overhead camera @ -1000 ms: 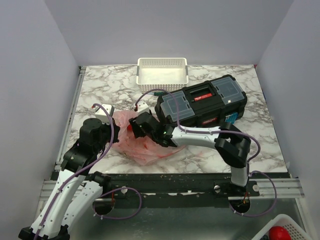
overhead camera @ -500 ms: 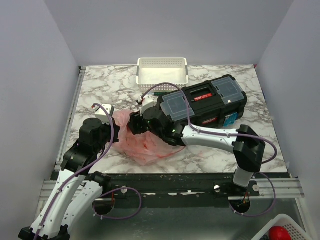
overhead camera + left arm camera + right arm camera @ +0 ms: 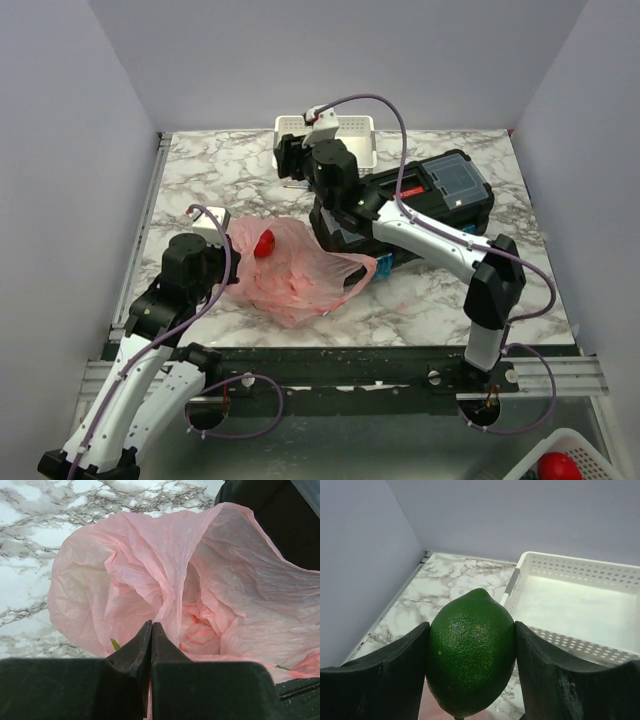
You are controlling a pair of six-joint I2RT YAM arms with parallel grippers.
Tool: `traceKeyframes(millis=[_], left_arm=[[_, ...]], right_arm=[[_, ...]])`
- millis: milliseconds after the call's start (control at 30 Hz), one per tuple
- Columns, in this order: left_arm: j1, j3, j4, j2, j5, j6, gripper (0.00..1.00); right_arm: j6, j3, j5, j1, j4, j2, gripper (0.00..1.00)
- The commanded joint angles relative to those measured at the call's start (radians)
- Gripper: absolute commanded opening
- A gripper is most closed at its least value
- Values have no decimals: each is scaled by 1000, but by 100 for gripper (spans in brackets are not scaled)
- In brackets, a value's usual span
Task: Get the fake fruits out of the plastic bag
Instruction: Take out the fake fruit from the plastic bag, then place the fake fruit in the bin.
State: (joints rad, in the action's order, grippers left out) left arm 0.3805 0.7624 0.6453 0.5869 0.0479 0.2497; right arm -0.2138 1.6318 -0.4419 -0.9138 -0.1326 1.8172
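Observation:
The pink plastic bag (image 3: pixel 295 275) lies at the front left of the table, its mouth open towards the toolbox. The red apple (image 3: pixel 265 243) shows inside it near the back edge. My left gripper (image 3: pixel 226 262) is shut on the bag's rim, and the left wrist view shows its jaws (image 3: pixel 151 626) pinched on the pink film (image 3: pixel 200 575). My right gripper (image 3: pixel 293 165) is raised at the back, beside the basket's left end. It is shut on the darker green fruit (image 3: pixel 470 665), held between both fingers (image 3: pixel 395 675). The bright green apple is hidden.
The white perforated basket (image 3: pixel 350 128) stands at the back middle, and in the right wrist view (image 3: pixel 580 575) it lies just right of the held fruit. A black toolbox (image 3: pixel 440 195) sits right of the bag under the right arm. Grey walls enclose the table.
My right gripper has come out of the bag and swung up and back to the basket, carrying the darker green fruit. The bag's mouth now lies open, showing the red apple. The left arm holds still.

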Motion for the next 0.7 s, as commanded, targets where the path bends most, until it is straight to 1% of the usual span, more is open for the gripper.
traceKeyframes(millis=[0,233,300,333,400,533,667], left_arm=[[-5,8,8,-5,-17,-9,0],[-3,8,3,-10,-44,-16,0],[-3,5,2,-11,-47,-18,0],[-4,5,1,-11,-48,-21,0],[-4,3,-4,-11,-88,-25,0],[-4,3,-7,-4,-120,-35,0],[-2,2,-11,-3,-148,-40,0]], right_arm=[[104,130,-62,33,2,123,37],[182,473,-90,142,48,425,37],[192,582,-94,168,78,514,40],[192,640,-93,179,99,561,42],[198,719,-59,202,115,628,46],[218,810,-56,239,123,729,51],[231,851,-56,270,130,790,56]])
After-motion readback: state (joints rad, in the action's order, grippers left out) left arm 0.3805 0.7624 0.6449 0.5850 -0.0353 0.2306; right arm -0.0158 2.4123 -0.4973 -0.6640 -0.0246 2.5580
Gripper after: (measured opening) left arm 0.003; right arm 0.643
